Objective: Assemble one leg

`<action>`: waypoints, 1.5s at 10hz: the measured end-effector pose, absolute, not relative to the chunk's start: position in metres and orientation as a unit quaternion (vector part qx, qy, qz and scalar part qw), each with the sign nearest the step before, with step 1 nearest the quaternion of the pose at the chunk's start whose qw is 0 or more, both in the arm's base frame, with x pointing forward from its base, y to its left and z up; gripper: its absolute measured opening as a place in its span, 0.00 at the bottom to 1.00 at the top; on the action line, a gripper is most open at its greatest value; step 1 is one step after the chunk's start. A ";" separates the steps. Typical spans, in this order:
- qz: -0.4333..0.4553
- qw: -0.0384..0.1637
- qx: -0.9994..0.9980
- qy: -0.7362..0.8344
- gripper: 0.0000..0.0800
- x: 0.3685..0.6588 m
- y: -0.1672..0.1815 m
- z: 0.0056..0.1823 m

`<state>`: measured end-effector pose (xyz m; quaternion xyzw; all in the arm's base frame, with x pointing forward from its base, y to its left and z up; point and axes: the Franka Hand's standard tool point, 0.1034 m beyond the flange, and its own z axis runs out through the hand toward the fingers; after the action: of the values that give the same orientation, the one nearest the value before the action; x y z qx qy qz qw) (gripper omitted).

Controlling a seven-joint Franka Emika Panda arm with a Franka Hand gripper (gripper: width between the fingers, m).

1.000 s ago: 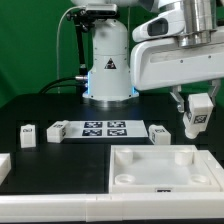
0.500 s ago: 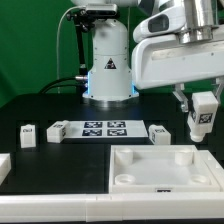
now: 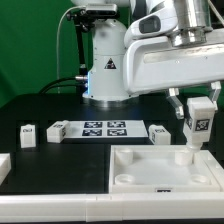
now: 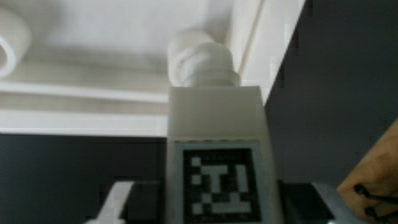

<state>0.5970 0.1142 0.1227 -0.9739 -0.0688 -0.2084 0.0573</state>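
My gripper (image 3: 196,110) is shut on a leg (image 3: 197,129), a stubby white block with a black-and-white tag on its face. It holds the leg upright over the far right corner of the large white square panel (image 3: 150,170), and the leg's lower tip is at or just above that corner recess. In the wrist view the leg (image 4: 214,120) runs from between my fingers (image 4: 121,200) out toward the white panel (image 4: 107,70). Whether the tip touches the panel cannot be told. Three more legs lie on the table (image 3: 28,135), (image 3: 57,129), (image 3: 159,133).
The marker board (image 3: 105,128) lies behind the panel, in front of the robot base (image 3: 108,60). A white part (image 3: 3,166) sits at the exterior view's left edge. The table is black, with a green backdrop behind.
My gripper has carried the leg a little way at the same height, near the panel's far right corner.
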 end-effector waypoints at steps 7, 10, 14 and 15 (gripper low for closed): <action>-0.285 0.056 -0.955 -0.063 0.36 0.599 0.112 0.118; -0.284 0.054 -0.955 -0.068 0.36 0.605 0.111 0.110; -0.281 0.057 -0.955 -0.069 0.36 0.607 0.115 0.104; -0.279 0.057 -0.956 -0.068 0.36 0.607 0.114 0.101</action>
<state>0.6066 0.1145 0.1006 -0.9561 -0.0685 -0.2792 0.0567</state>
